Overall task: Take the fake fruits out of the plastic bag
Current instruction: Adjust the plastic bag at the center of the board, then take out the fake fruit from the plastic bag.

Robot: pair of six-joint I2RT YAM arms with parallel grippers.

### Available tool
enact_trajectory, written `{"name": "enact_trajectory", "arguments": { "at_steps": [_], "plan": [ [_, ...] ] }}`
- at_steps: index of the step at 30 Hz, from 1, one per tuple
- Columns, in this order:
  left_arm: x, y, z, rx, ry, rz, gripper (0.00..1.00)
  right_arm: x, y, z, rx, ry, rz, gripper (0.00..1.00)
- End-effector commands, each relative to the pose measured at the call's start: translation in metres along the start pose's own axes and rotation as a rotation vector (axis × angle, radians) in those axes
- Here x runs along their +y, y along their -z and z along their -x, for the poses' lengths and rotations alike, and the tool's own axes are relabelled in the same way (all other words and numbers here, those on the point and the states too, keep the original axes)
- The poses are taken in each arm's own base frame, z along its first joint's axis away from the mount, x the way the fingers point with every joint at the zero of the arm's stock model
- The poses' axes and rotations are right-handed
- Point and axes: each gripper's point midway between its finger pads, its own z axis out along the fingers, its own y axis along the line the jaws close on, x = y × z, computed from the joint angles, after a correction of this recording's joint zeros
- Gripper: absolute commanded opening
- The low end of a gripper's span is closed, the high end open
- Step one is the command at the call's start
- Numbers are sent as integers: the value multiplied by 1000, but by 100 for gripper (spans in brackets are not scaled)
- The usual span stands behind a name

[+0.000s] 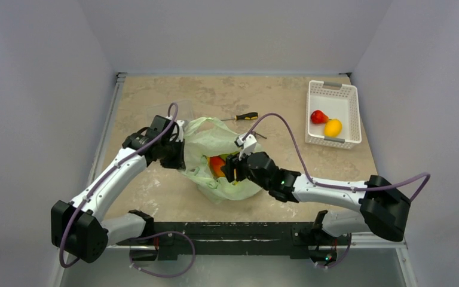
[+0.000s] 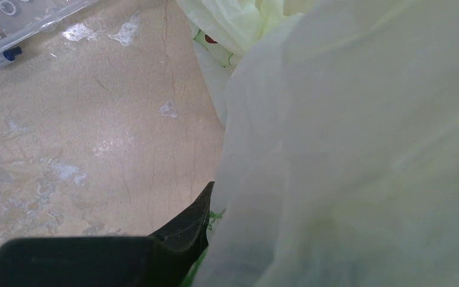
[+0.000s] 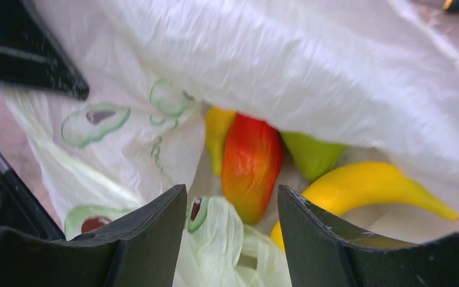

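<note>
Black fingers (image 3: pixel 149 239) of the right hand (image 3: pixel 233 200) are standing apart at the bottom of the wrist view, grasping nothing and pointing into the bag (image 3: pixel 311 72). A red-orange fruit (image 3: pixel 251 167), a banana (image 3: pixel 364 185) and a green pear (image 3: pixel 312 156) are lying mid-frame under sagging plastic. A loose fold is bunching between the fingers, so closing now is risking a pinch of plastic, or squirting the glossy fruit away. At the bag's left edge in the overhead view, the left hand (image 1: pixel 170 149) is clenched, seemingly pinching the rim. If that slips, the mouth is going to collapse.
</note>
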Motion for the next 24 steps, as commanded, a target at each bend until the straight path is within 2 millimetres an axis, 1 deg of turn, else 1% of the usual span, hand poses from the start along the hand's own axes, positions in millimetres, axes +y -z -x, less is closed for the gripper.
{"name": "enact_trajectory", "arguments": {
  "at_steps": [1,2,3,6,8,11,15,17,19,21,24],
  "plan": [
    [-10,10,17,-93,-36,-50,0,-4,-8,13,17,-35,-26,58],
    [-10,11,18,-111,-39,-58,0,-4,-11,16,16,-34,-32,58],
    [-11,13,18,-128,-42,-62,0,-4,-16,13,33,-31,-38,58],
    [-12,19,21,-176,-48,-73,0,1,-31,13,66,-28,-39,58],
    [-13,24,23,-211,-48,-78,0,3,-40,8,98,-17,-39,60],
    [-16,31,26,-255,-48,-100,0,-7,-57,-6,174,-5,-77,63],
    [-18,32,25,-266,-45,-110,0,-17,-73,-14,201,47,-111,64],
    [-19,31,24,-256,-46,-118,0,-20,-81,-16,217,79,-127,64],
    [-21,30,22,-245,-47,-126,0,-18,-88,-17,224,93,-122,63],
    [-21,29,22,-239,-47,-123,0,-14,-94,-21,246,96,-98,61],
    [-19,28,21,-237,-48,-113,0,-11,-96,-25,257,86,-85,57]
  ]
}}
